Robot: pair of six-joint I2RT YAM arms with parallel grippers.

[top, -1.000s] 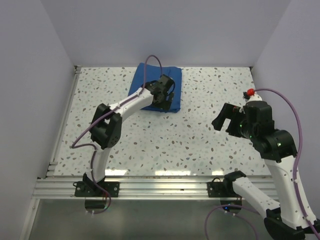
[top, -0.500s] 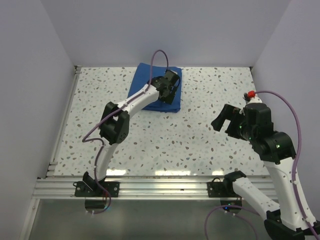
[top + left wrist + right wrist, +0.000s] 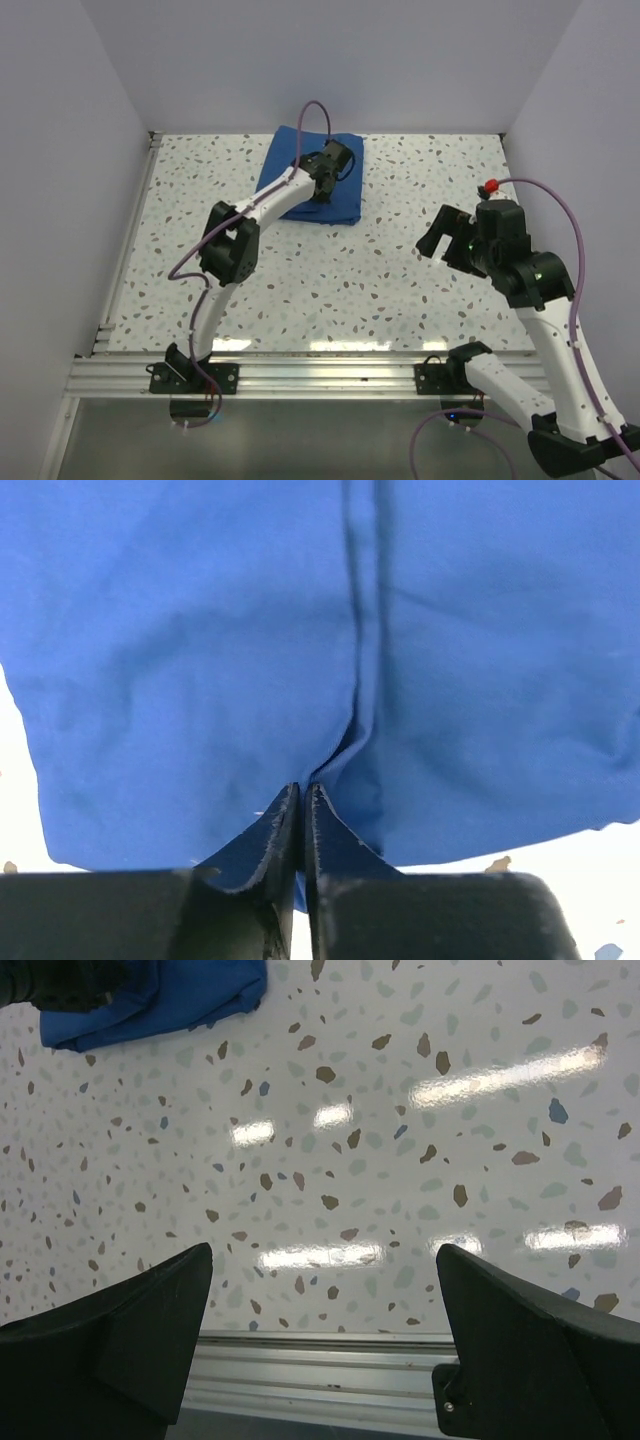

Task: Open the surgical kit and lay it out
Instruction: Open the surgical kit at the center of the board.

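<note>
- The blue cloth wrap [image 3: 343,206] lies folded shut at the desk's [image 3: 400,290] far edge.
- The left claw [image 3: 302,792] is pinched almost closed on the wrap's central fold, likely to peel 1 flap open.
- The right claw [image 3: 322,1255] gapes wide and empty over the desk, well apart from the wrap.

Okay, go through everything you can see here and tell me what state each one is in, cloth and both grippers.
Royal-blue cloth wrap: folded shut, lying flat, not yet opened.
Left gripper: shut, pinching a raised fold of the wrap at its near edge.
Right gripper: open, holding nothing, over the bare speckled tabletop, apart from the wrap.
</note>
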